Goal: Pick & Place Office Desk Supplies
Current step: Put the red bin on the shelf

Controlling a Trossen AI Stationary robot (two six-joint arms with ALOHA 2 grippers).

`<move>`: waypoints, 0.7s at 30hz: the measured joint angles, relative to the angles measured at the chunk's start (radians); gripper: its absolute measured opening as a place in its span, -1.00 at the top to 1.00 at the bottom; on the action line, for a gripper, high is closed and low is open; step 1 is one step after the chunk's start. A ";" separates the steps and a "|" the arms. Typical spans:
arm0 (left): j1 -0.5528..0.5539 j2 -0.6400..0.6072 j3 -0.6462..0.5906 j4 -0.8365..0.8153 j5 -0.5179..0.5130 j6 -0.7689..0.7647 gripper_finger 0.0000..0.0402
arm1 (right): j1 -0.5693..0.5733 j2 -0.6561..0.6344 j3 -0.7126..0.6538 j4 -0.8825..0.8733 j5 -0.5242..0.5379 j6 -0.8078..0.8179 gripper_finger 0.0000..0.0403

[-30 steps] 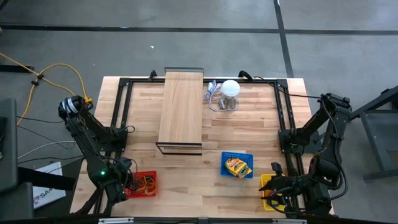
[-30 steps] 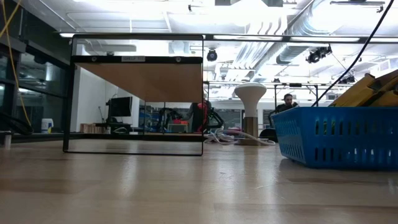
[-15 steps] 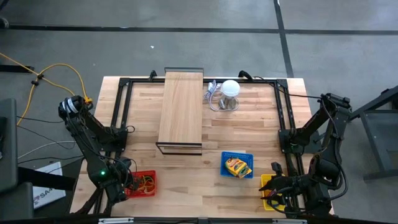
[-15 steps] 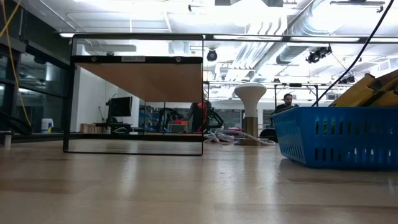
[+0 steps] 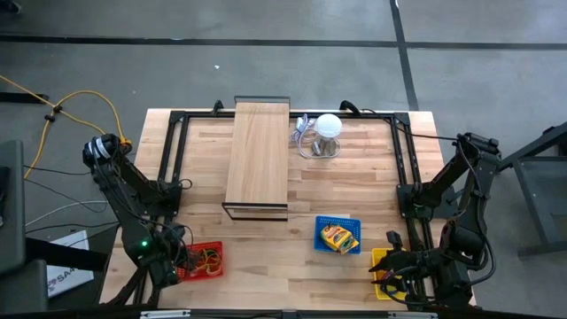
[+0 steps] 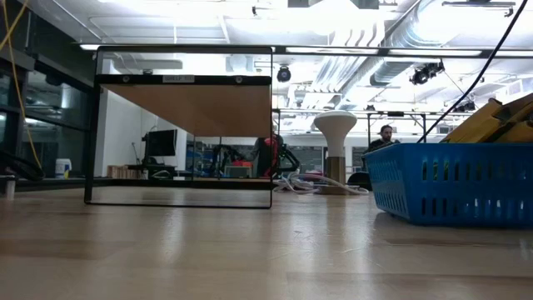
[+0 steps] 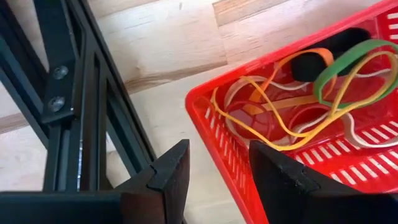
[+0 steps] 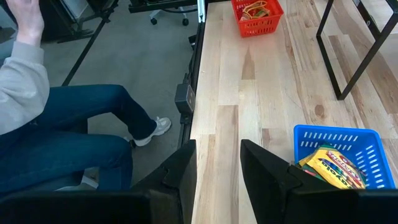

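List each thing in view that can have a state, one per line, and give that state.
red basket: holds rubber bands
blue basket: holds yellow-orange packs
yellow basket: contents hidden by right arm
left gripper: open, empty, at red basket's edge
right gripper: open, empty

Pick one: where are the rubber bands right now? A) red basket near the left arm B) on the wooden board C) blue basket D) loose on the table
A: the rubber bands lie tangled inside the red basket, right in front of the open left gripper; the blue basket holds yellow-orange packs instead.
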 joint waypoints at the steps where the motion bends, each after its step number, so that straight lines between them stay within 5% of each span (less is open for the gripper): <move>1: -0.004 0.000 0.000 -0.003 0.001 -0.005 0.21 | 0.000 0.000 0.000 0.000 0.000 0.000 0.45; 21: 0.037 0.075 -0.009 0.024 0.007 0.052 0.24 | 0.000 0.000 0.000 0.002 0.000 0.000 0.45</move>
